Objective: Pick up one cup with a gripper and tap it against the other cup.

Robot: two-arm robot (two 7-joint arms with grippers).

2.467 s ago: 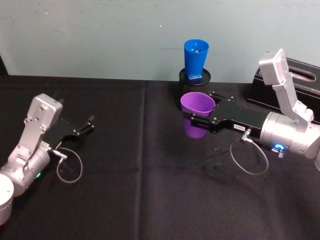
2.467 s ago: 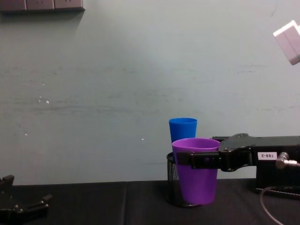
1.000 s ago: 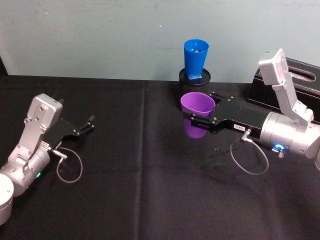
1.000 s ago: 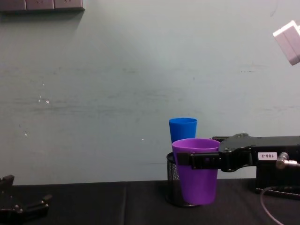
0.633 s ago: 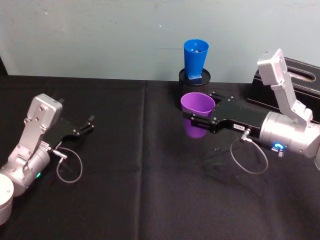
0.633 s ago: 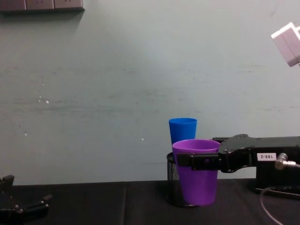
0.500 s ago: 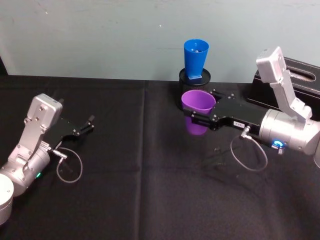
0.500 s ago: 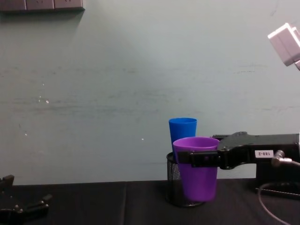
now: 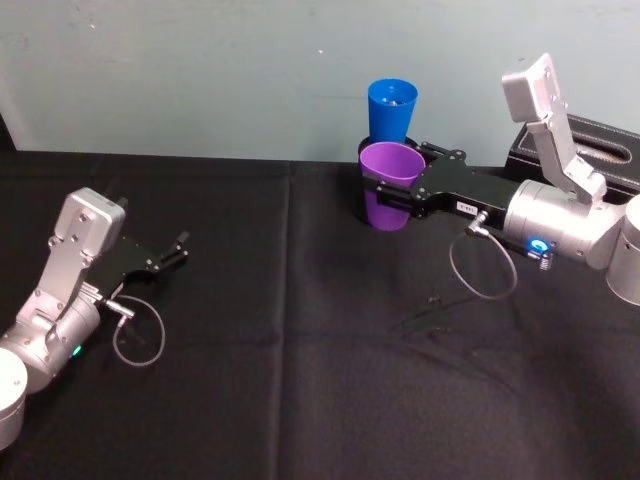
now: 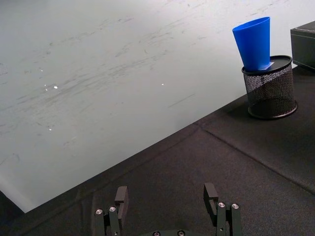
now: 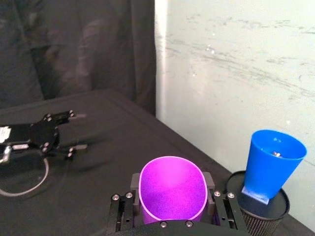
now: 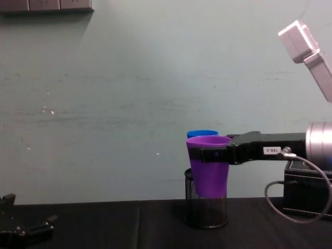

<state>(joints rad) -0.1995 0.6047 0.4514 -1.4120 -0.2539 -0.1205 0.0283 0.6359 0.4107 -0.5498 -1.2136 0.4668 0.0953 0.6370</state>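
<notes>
My right gripper [image 9: 392,190] is shut on the purple cup [image 9: 390,180] and holds it upright in the air, fingers clasped just below its rim. The cup hangs in front of the blue cup [image 9: 392,105], which stands on an upturned black mesh pen holder [image 12: 206,210]. In the chest view the purple cup [image 12: 207,171] covers most of the blue cup [image 12: 202,134], their rims nearly level. In the right wrist view a small gap shows between the purple cup [image 11: 172,189] and the blue cup [image 11: 273,160]. My left gripper [image 9: 175,250] rests open on the cloth at the far left.
A black cloth [image 9: 300,380] covers the table, with a pale wall close behind the cups. A black box [image 9: 590,135] stands at the back right, behind my right arm. A loose cable loop [image 9: 480,270] hangs under the right wrist.
My right gripper has lifted the purple cup and carried it back toward the blue cup. The purple rim now sits about level with the blue rim. The left arm has not moved.
</notes>
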